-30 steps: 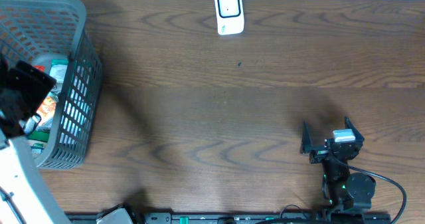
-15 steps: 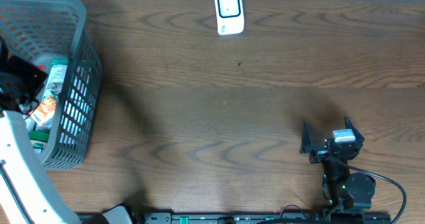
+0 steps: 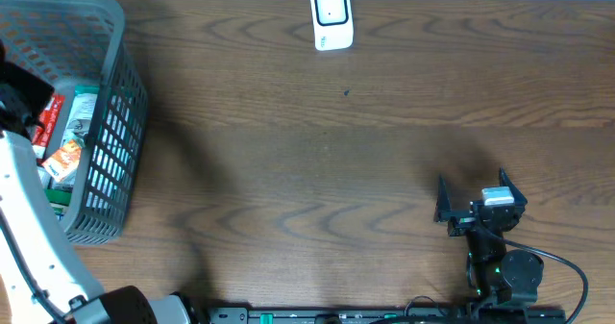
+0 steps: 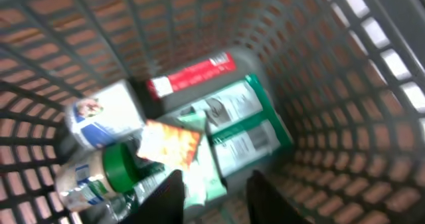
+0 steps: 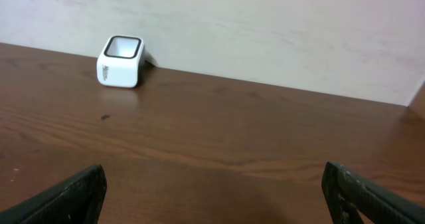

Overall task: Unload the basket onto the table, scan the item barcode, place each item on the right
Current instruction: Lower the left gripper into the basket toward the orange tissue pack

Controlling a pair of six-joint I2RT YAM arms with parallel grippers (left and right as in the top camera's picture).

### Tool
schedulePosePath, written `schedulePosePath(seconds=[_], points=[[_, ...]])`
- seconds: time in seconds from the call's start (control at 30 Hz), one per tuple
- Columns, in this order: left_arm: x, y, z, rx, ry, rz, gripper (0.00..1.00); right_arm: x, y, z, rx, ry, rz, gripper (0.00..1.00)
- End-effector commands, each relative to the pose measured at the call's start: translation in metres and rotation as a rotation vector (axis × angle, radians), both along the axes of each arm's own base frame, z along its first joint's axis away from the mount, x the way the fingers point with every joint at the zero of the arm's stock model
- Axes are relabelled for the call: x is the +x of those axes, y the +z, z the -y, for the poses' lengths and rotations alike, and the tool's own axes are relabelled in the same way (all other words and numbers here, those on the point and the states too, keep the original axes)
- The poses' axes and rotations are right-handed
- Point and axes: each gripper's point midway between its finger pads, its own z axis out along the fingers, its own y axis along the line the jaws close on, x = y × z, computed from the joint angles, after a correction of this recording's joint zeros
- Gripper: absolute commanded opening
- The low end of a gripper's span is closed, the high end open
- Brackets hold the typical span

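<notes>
Left wrist view: left gripper (image 4: 216, 184), partly spread and empty, hangs over a green packet (image 4: 249, 127) in the basket (image 4: 345, 117) at nine o'clock on the desk (image 3: 288, 170). Picking seems in hand; next, pinch one item and carry it to the scanner (image 3: 331, 16) at twelve o'clock. Right gripper (image 5: 212, 177) rests spread wide.

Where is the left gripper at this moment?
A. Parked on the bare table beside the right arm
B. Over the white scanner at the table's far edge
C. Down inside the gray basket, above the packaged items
C: the left wrist view shows the left gripper ringed by the mesh walls of the gray basket, with the packaged items below its jaws. The white scanner stands alone.
</notes>
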Motion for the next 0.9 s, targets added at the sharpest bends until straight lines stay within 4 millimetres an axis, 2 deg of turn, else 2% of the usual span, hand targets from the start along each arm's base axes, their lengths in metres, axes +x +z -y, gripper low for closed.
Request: schedulePosePath(seconds=[0.0,0.07,0.13,0.3,0.6,0.67,0.77,0.87], points=[[-0.015,0.006,-0.028,0.093,0.099,-0.047,0.40,0.000,-0.001,0.001,0.014,-0.003,-0.006,0.99],[-0.020,0.003,-0.035,0.089,0.119,-0.054,0.53,0.000,-0.001,0.001,0.014,-0.003,-0.006,0.99],[-0.023,-0.001,-0.042,0.082,0.138,-0.065,0.59,0.000,-0.001,0.001,0.014,-0.003,-0.006,0.99],[-0.021,-0.019,-0.052,0.058,0.154,-0.106,0.63,0.000,-0.001,0.001,0.014,-0.002,-0.006,0.99],[-0.012,-0.046,-0.057,0.023,0.149,-0.168,0.65,0.000,-0.001,0.001,0.014,-0.003,-0.006,0.99],[-0.012,-0.048,-0.058,0.024,0.139,-0.177,0.69,0.000,-0.001,0.001,0.014,-0.003,-0.006,0.99],[-0.009,-0.051,-0.056,0.026,0.098,-0.196,0.69,0.000,-0.001,0.001,0.014,-0.003,-0.006,0.99],[-0.007,-0.054,-0.055,0.018,0.076,-0.203,0.78,0.000,-0.001,0.001,0.014,-0.003,-0.006,0.99]])
